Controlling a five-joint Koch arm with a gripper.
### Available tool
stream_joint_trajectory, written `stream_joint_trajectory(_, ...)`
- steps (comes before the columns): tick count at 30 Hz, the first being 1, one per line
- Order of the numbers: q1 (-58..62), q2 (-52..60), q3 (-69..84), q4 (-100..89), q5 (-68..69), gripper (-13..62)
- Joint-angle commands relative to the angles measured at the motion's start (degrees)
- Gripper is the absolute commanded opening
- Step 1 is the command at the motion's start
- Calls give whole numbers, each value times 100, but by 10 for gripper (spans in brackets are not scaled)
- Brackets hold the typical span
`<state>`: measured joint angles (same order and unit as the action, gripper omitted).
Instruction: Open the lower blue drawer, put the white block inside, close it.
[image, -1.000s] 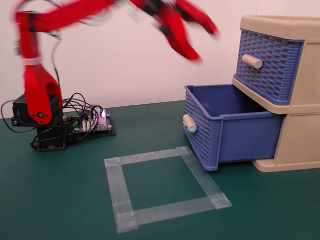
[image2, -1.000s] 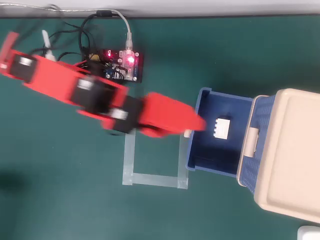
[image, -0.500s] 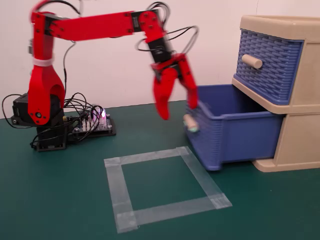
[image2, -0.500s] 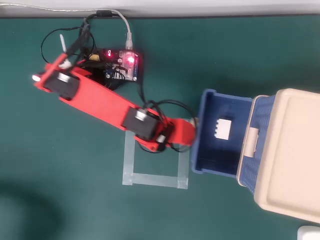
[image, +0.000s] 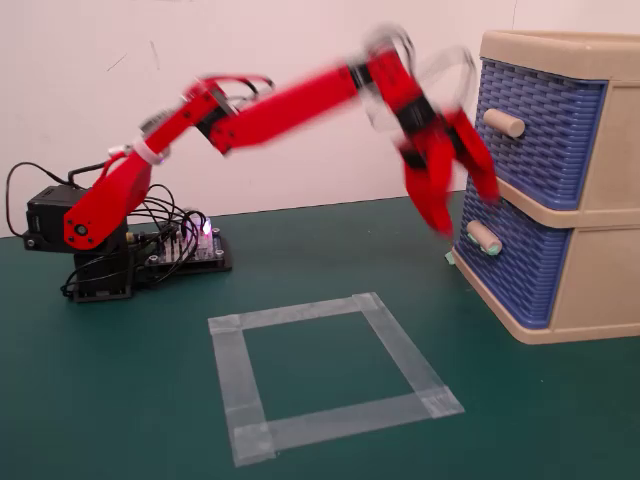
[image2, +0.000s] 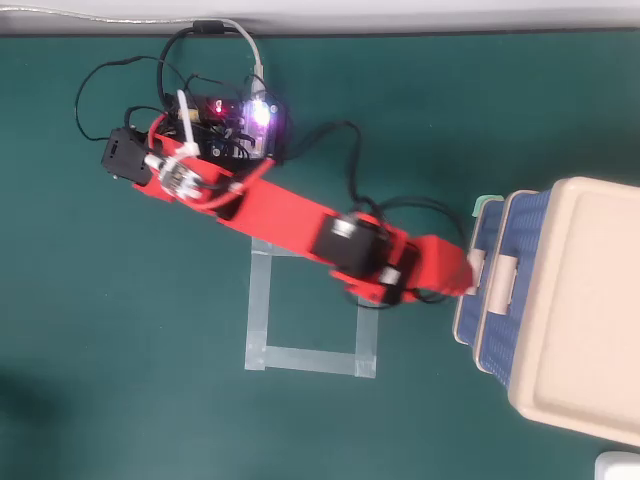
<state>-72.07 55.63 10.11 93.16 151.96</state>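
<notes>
On the table (image: 120, 400) the cabinet (image: 600, 210) has its lower drawer (image: 520, 265) shut. Its handle (image: 484, 238) lies across the front, just right of the blurred gripper (image: 452, 218), jaws spread. No white block shows.

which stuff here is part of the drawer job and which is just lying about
Job: lower blue drawer, its teal-ended handle, gripper in front of it; white block not visible.
Lying about: upper blue drawer, tape square, lit controller board.

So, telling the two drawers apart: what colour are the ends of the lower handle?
Teal-green ends on a beige handle, clearest in the fixed view.
</notes>
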Motion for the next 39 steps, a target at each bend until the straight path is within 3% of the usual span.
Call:
stream_joint_trajectory(1,677,1362,-246,1477,114,340)
stream_joint_trajectory(4,2065,2531,343,2347,44,339)
stream_joint_trajectory(7,3182,3349,2347,2197,-536,339)
stream_joint_trajectory(13,4983,5142,7084,1942,-3384,339)
stream_joint_trajectory(17,5361,6240,9721,1002,-4922,339)
stream_joint_trajectory(22,5476,7743,12507,-316,-5739,339)
stream_joint_trajectory(29,5827,7910,13140,237,-5827,338)
stream_joint_trajectory(39,7392,7919,13166,176,-6416,337)
